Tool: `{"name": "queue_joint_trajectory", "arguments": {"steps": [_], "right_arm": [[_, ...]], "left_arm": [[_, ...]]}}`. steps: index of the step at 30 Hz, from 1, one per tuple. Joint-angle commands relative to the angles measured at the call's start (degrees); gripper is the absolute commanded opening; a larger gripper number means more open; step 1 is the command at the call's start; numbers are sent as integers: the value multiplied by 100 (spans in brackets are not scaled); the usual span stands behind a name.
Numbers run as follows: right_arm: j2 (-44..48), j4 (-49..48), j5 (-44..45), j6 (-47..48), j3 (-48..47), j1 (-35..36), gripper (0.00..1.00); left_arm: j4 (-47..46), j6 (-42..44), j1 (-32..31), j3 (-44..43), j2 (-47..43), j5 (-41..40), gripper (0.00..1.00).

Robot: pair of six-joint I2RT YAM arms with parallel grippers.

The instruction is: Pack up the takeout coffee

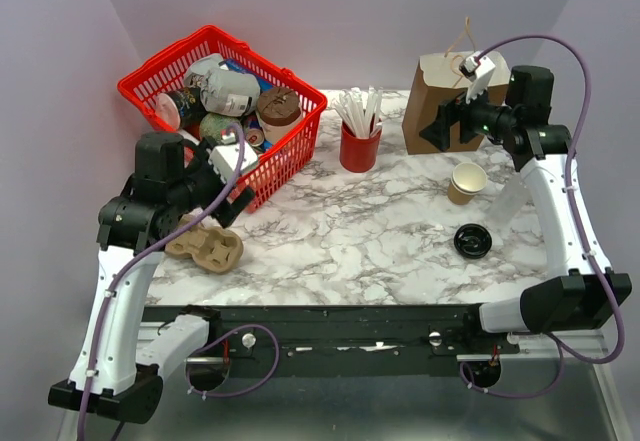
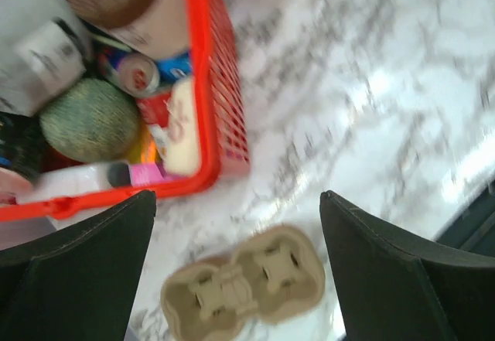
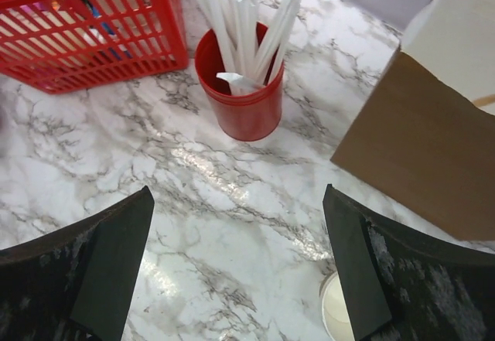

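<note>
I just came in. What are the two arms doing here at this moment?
Nothing is being held yet. The left gripper hangs open over the cardboard cup carrier, beside the red basket, where a lidded brown cup sits among other items. The right gripper is open too, above the table, near the brown paper bag and the red straw cup.

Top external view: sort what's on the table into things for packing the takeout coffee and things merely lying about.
For the job: straws in the red cup, lidless paper cup, loose black lid; probably also the brown paper bag and cardboard cup carrier.
Lying about: red basket and the goods in it.
</note>
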State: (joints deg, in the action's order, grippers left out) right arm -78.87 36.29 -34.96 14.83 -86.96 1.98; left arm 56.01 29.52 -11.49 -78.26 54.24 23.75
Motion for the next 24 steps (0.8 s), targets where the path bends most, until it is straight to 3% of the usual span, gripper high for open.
{"name": "queue_joint_trajectory", "arguments": {"steps": [1, 5, 13, 19, 24], "right_arm": [[-233, 273, -775, 161, -190, 13, 100], [-260, 229, -1004, 108, -146, 22, 100], [-102, 360, -706, 572, 30, 22, 97], [-550, 1581, -109, 1548, -418, 22, 78], [-691, 2154, 989, 1760, 2, 13, 67]], "left_arm": [[2061, 2027, 6, -32, -124, 535, 91], [2931, 3094, 6, 126, 34, 316, 85], [2547, 3403, 6, 679, 105, 516, 85], [2029, 3105, -3, 952, 201, 912, 85], [1607, 2779, -11, 1146, 166, 1097, 85]]}}
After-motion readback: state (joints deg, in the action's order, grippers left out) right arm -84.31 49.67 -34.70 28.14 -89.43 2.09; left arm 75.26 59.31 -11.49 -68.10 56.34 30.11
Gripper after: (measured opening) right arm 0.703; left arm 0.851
